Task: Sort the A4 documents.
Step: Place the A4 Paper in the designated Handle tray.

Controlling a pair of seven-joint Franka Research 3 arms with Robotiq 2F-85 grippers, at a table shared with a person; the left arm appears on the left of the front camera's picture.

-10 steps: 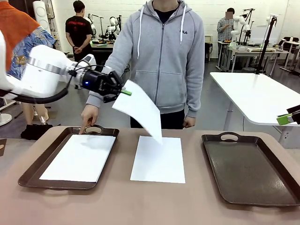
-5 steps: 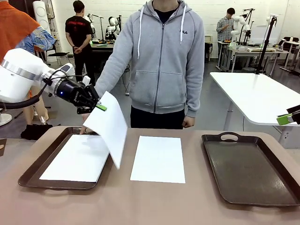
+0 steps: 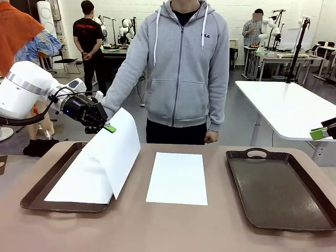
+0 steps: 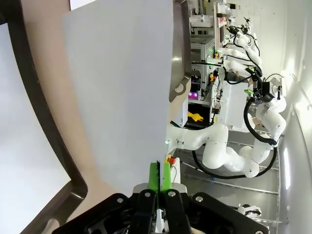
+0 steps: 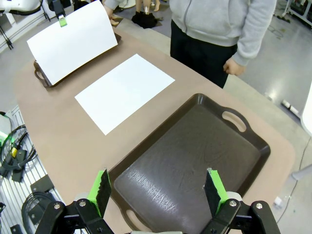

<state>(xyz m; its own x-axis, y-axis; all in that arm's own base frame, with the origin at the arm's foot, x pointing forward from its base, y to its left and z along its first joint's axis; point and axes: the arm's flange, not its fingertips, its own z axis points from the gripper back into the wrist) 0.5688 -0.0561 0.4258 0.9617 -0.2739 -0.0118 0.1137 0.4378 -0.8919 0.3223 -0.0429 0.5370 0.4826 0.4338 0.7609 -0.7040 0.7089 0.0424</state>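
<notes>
A4 sheet (image 3: 113,155) seemingly between left fingers (image 3: 109,127)

A lab hall: a white worktable (image 3: 286,107), equipment-laden benches (image 3: 278,56) by the back wall, cables (image 5: 17,146) on the floor.

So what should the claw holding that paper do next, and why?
Probably lower it and release: the left claw pinches the held sheet by its top edge, tilted over the left tray, where another sheet already lies.

A sheet (image 3: 79,185) lies in the left tray (image 3: 32,196); a second sheet (image 3: 116,153) hangs above it. A third sheet (image 3: 177,177) lies between that and the right tray (image 3: 278,194).
</notes>
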